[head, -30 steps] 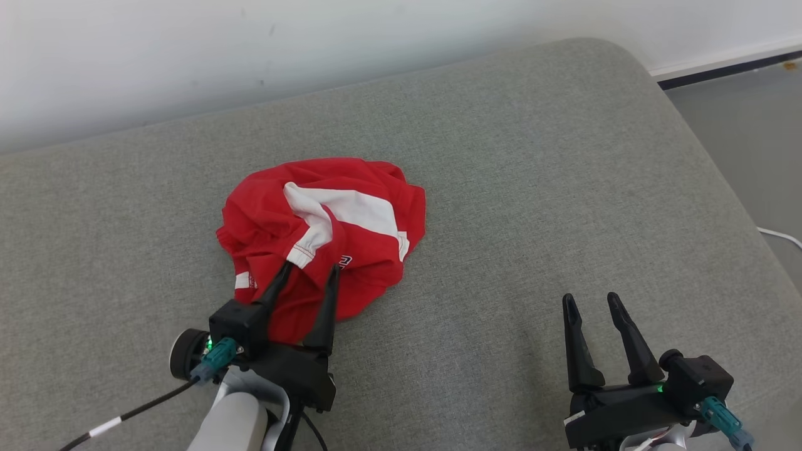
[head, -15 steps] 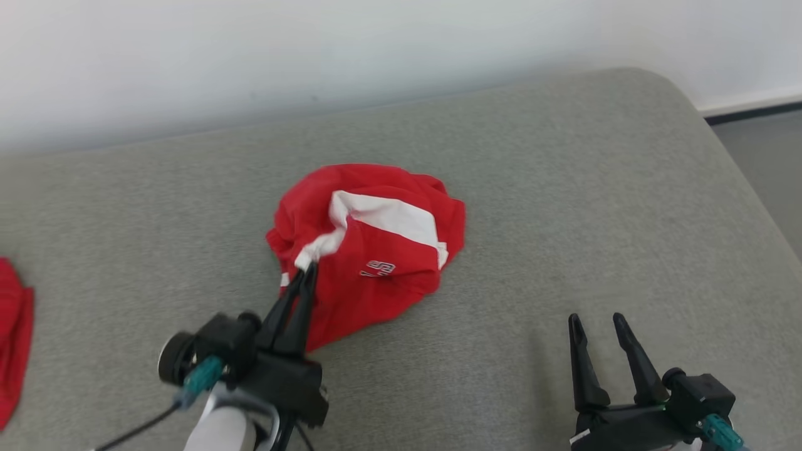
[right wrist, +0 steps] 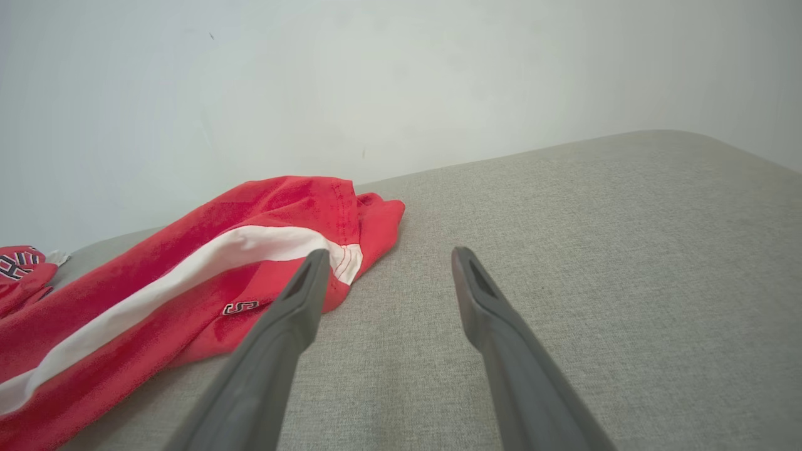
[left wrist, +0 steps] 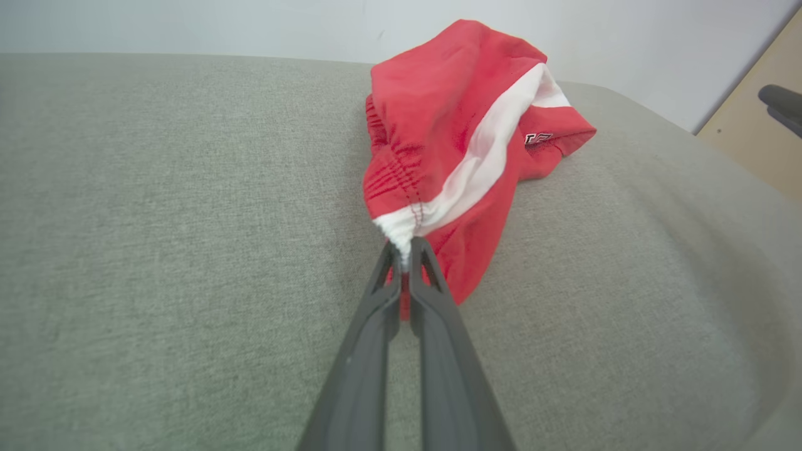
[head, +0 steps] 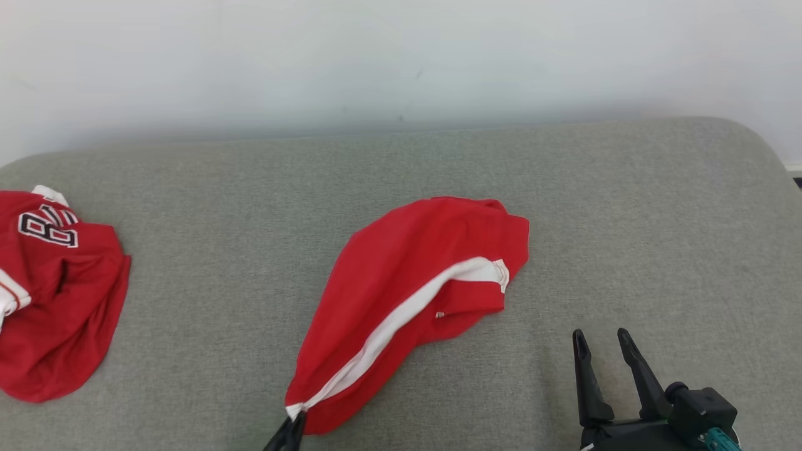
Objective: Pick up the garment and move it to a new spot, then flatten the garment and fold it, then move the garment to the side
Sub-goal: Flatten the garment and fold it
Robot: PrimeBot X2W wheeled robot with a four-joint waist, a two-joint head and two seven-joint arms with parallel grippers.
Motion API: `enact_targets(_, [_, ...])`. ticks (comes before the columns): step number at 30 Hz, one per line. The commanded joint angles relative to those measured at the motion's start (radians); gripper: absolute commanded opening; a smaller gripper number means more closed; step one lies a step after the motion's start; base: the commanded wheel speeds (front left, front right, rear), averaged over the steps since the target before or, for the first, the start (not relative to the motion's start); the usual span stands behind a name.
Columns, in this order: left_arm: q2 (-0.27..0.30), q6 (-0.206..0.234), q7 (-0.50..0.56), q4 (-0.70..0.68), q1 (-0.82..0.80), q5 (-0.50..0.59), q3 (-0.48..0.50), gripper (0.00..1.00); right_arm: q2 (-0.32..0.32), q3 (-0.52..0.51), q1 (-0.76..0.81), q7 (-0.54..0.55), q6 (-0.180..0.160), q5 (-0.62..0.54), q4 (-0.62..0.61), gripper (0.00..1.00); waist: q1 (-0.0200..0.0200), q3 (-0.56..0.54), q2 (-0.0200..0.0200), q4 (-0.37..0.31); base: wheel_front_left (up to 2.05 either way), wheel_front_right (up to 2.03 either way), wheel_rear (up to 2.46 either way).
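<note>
Head view: red shorts (head: 407, 275) lie mid-way across a grey cushion (head: 188, 326), drawn into a long teardrop running from far right to near left. The near tip is pinched by the left gripper (head: 292, 431), whose fingertips enter at the bottom edge. A crumpled red jersey (head: 56, 294) with a black-and-white numeral sits at the far left, well apart from the shorts.

Left wrist view adds detail: the two dark fingers are pressed together on the white end of the side stripe, right at the gathered, ribbed waistband. The fabric just past the grip looks raised off the cushion, while the far part rests on it. A tan board (left wrist: 764, 150) shows at the right edge.

Right wrist view: the right gripper (right wrist: 390, 252) has its jaws spread with nothing between them, near right, beside the shorts' hem, where a small logo and white stitched cuff are legible. Contact with the cushion: cannot tell.

Cushion: coarse woven cloth, rounded far-right corner, set against a plain white wall (head: 401, 56).
</note>
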Motion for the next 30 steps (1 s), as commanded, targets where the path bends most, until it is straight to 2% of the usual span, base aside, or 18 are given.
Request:
enact_targets(1, [-0.001, 0.002, -0.002, 0.002, 0.014, 0.01, 0.011, 0.0, 0.0, 0.0, 0.004, -0.002, -0.002, -0.007, -0.002, 1.0, 0.0001, -0.005, 0.0, 0.015, 0.0, 0.0, 0.0])
enact_targets(5, [-0.005, 0.003, -0.002, 0.009, 0.038, 0.024, 0.082, 0.0, 0.0, 0.003, 0.003, -0.002, -0.002, -0.011, 0.0, 1.0, 0.0001, -0.002, 0.0, 0.018, 0.0, 0.0, 0.0])
enact_targets(15, [-0.015, 0.002, -0.002, 0.048, 0.019, 0.048, 0.124, 0.0, 0.0, 0.001, 0.007, -0.002, -0.002, -0.01, 0.01, 1.0, 0.0001, -0.008, 0.0, 0.022, 0.0, 0.0, 0.0])
enact_targets(16, [-0.018, 0.002, -0.002, 0.048, 0.017, 0.044, 0.127, 0.04, 0.0, 0.0, 0.008, -0.002, -0.002, -0.008, 0.01, 1.0, 0.0001, -0.01, 0.0, 0.023, 0.0, 0.0, 0.0])
enact_targets(17, [-0.021, 0.002, -0.002, 0.048, 0.017, 0.042, 0.128, 0.69, 0.0, 0.0, 0.01, -0.002, -0.002, -0.006, 0.01, 1.0, 0.0001, -0.013, 0.0, 0.026, 0.0, 0.0, 0.0])
enact_targets(18, [-0.025, 0.002, -0.002, 0.05, 0.019, 0.039, 0.126, 1.0, 0.001, -0.001, 0.012, -0.002, -0.002, -0.004, 0.01, 1.0, 0.0001, -0.016, 0.0, 0.028, 0.0, 0.0, 0.0])
enact_targets(30, [-0.073, 0.002, -0.002, 0.021, 0.087, 0.035, 0.177, 1.0, 0.0, -0.006, 0.027, -0.002, -0.002, 0.0, 0.01, 1.0, 0.0001, -0.038, 0.0, 0.067, 0.0, 0.0, 0.0])
